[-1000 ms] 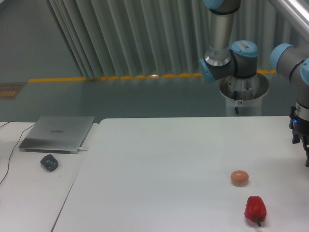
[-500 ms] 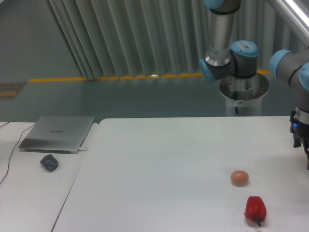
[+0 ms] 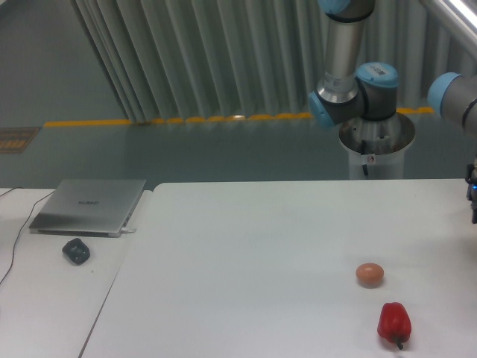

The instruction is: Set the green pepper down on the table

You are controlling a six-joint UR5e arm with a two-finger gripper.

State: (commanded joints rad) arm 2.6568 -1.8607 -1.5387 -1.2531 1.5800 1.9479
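The green pepper is out of view. The white table [image 3: 261,253] fills the lower middle and right of the camera view. Only a dark sliver of my gripper [image 3: 473,195] shows at the right edge, above the table's far right side. Its fingers are cut off by the frame, so whether they hold anything is hidden. The arm's grey and blue joints [image 3: 356,93] stand behind the table's far edge.
A red pepper [image 3: 393,323] lies near the front right of the table, with a small brownish-orange egg-shaped object [image 3: 370,274] just behind it. On the narrower desk at the left sit a silver laptop [image 3: 89,206] and a dark mouse [image 3: 76,250].
My gripper has slid to the right, from mostly visible at the right edge to almost wholly out of the frame. The red pepper and the egg-shaped object have not moved.
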